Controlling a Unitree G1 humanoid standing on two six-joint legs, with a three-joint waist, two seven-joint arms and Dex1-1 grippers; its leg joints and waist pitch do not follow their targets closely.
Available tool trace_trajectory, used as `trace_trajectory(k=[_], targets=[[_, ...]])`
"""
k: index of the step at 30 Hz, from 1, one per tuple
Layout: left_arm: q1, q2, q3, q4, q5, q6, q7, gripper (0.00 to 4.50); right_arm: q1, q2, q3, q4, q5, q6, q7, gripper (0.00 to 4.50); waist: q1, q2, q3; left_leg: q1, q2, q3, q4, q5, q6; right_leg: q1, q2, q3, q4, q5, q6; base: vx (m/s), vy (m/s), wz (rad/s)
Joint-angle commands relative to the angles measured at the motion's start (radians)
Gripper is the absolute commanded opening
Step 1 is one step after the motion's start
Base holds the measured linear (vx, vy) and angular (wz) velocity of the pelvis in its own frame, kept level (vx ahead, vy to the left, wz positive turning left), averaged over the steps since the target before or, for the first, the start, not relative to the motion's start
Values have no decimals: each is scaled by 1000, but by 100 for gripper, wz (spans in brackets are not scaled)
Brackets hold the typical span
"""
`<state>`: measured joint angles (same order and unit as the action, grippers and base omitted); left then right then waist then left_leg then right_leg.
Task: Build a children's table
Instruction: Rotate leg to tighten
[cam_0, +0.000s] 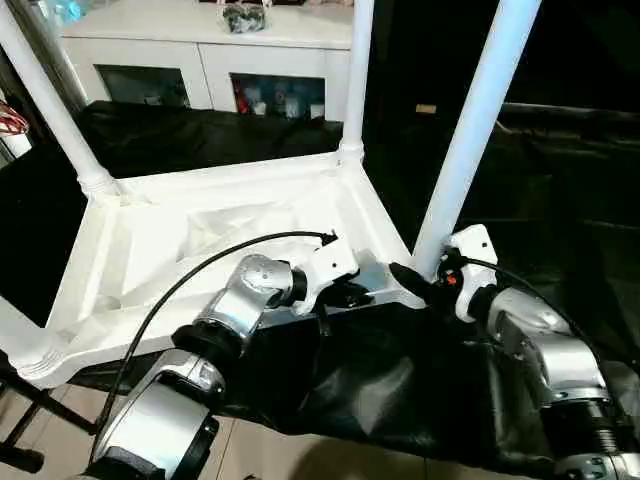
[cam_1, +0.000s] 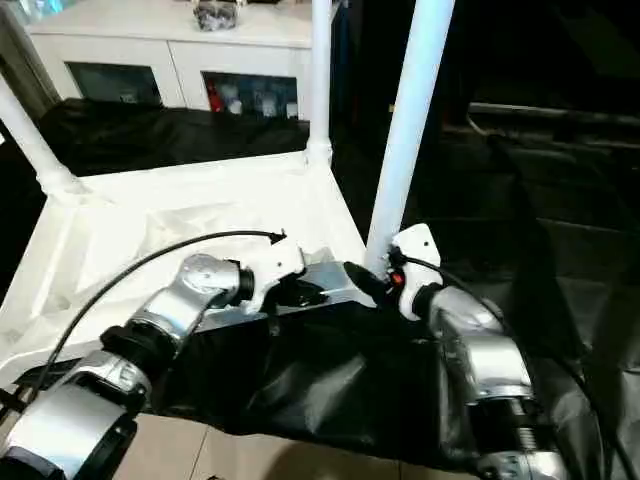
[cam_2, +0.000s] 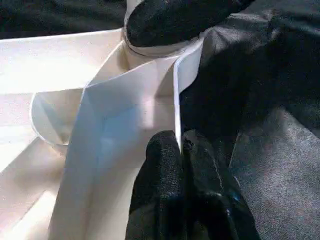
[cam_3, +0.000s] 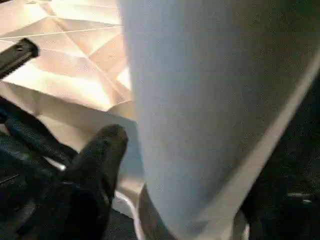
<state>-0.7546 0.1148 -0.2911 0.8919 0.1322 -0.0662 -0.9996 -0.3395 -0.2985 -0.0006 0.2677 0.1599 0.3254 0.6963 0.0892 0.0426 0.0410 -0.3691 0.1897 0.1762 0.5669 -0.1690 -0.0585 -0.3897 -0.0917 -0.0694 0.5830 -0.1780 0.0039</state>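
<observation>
Left gripper (cam_0: 345, 293): fingers pressed together on the thin raised rim of the tabletop's near edge, by the near right corner; the left wrist view shows both black fingers (cam_2: 172, 165) pinching that rim
Right gripper (cam_0: 418, 285): at the foot of the near right leg; one black finger (cam_3: 102, 155) lies against the leg's left side just above the socket; the pictures do not settle whether it clasps the leg or stands apart, so I cannot tell
Tabletop (cam_0: 200, 235): white, lying upside down, underside with ribs facing up, on a surface draped in black cloth (cam_0: 380, 390)
Near right leg (cam_0: 475, 130): white, seated upright in the near right corner socket, leaning slightly to the right as it rises out of the frame
Near left leg (cam_0: 12, 345): just its base visible at the near left corner
Far left leg (cam_0: 50, 105): upright in its socket, tilted to the left
Far right leg (cam_0: 355, 75): upright in the far right socket
Cabinet (cam_0: 200, 45): white, behind the table, with dark shelf openings
</observation>
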Motion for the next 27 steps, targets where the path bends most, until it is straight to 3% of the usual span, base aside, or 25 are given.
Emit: trace_trajectory(k=[1, 4, 6, 7, 8, 9, 12, 17, 27], targets=[[-7, -15, -2, -40, -16, -22, -9, 0, 30, 14, 82, -20, 27, 36, 78, 371, 1, -8, -62, 9, 37, -6, -55, -192, 80, 51, -56, 37, -57, -82, -263, 0, 0, 0], [-7, -11, 0, -38, -19, -23, -17, 0, 37, 2, 81, -37, 33, 49, 98, 399, 1, -8, -58, 10, 38, -8, -61, -239, 61, 50, -57, 38, -65, -168, -248, 0, 0, 0], [-7, -11, 0, -37, -20, -24, -19, 0, 38, 1, 81, -39, 34, 52, 100, 356, 0, -8, -57, 12, 39, -9, -64, -262, 48, 47, -58, 39, -69, -205, -237, 0, 0, 0], [15, 47, -13, -69, -44, -51, -151, 0, 61, -108, 91, -56, 58, 39, 258, 356, 5, -3, -57, 14, 39, -12, -65, -265, 42, 52, -58, 37, -70, -214, -232, 0, 0, 0], [25, 68, -18, -81, -54, -60, -201, 0, 68, -146, 96, -61, 65, 34, 314, 364, 8, -6, -55, 13, 40, -10, -64, -280, 48, 53, -56, 39, -71, -211, -232, 0, 0, 0], [28, 75, -20, -85, -57, -63, -218, 0, 70, -159, 98, -63, 68, 33, 333, 335, 10, -4, -58, 9, 42, -8, -62, -267, 60, 53, -57, 40, -65, -178, -242, 0, 0, 0], [34, 84, -21, -93, -61, -64, -236, 0, 69, -176, 106, -59, 58, 27, 350, 313, 11, -6, -60, 6, 42, -7, -57, -224, 75, 51, -57, 37, -57, -118, -265, 0, 0, 0], [38, 95, -19, -98, -54, -63, -232, 0, 69, -185, 108, -67, 58, 30, 360, 277, 15, -11, -57, 9, 42, -6, -58, -229, 67, 48, -59, 38, -62, -193, -254, 0, 0, 0], [45, 94, -25, -114, -52, -61, -232, 0, 62, -188, 117, -56, 65, 15, 385, 247, 22, -8, -61, 8, 41, -5, -54, -199, 76, 49, -58, 37, -56, -142, -262, 0, 0, 0]])
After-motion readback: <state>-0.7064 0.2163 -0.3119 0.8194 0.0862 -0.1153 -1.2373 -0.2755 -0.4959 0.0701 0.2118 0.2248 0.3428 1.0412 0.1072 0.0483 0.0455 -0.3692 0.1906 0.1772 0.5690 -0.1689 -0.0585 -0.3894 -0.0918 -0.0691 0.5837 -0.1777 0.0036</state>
